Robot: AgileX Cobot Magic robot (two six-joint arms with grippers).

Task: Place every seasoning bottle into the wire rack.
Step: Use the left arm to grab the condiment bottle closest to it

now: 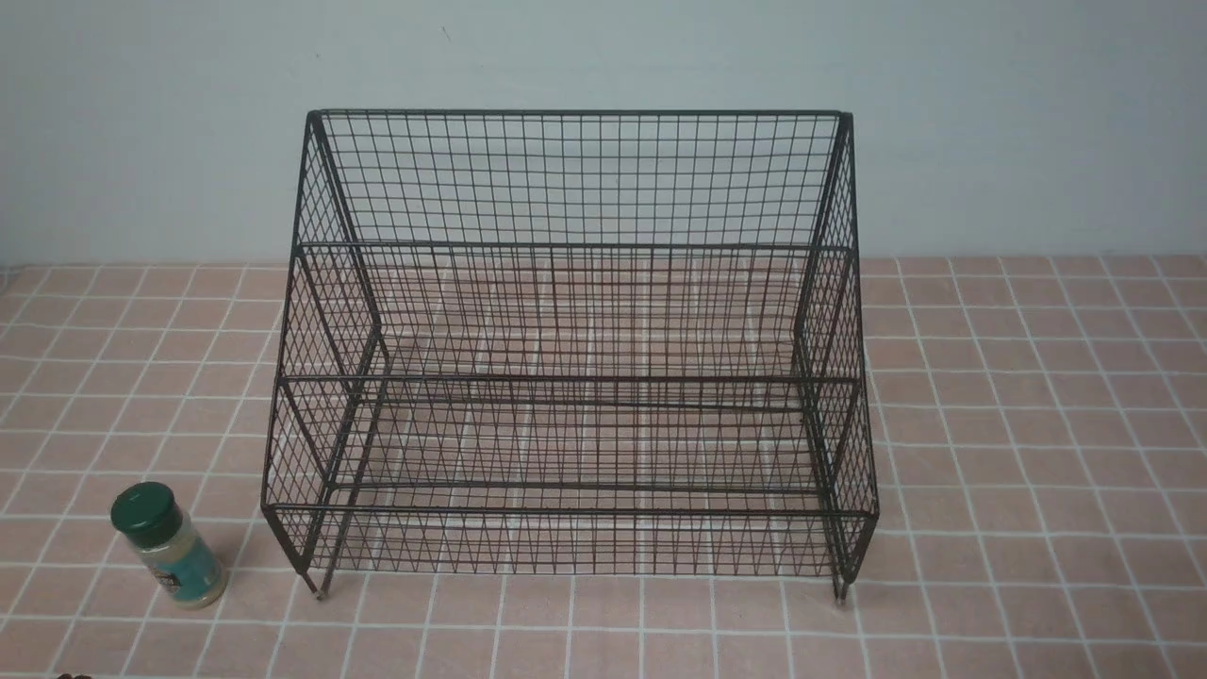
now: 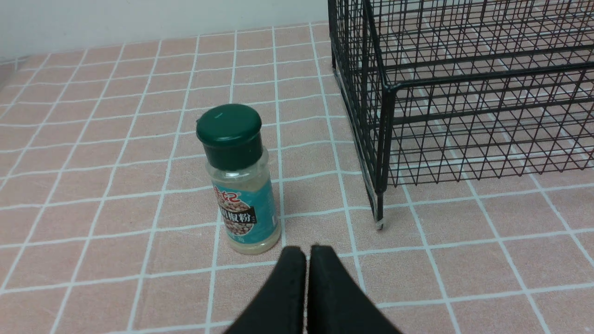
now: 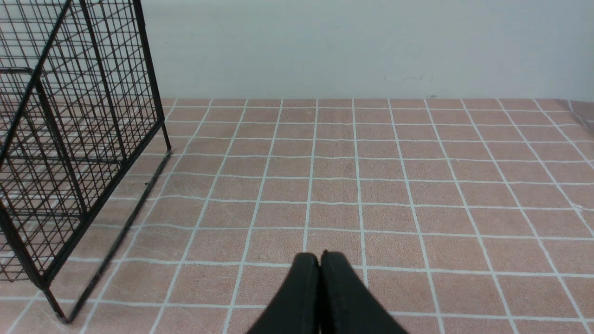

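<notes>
The seasoning bottle (image 1: 170,547) stands upright on the tiled table at the front left, just left of the wire rack (image 1: 575,377). It is a small clear bottle with a dark green cap, teal label and pale powder. In the left wrist view the bottle (image 2: 241,181) stands close ahead of my left gripper (image 2: 307,250), which is shut and empty. The rack's corner (image 2: 385,153) shows beside it. My right gripper (image 3: 320,256) is shut and empty over bare tiles, with the rack's side (image 3: 69,139) off to one side. The rack holds nothing. Neither gripper shows in the front view.
The table has a pink tiled cover (image 1: 1037,424) with white lines. A pale wall (image 1: 603,57) rises behind the rack. Open tiles lie right of the rack and along the front edge.
</notes>
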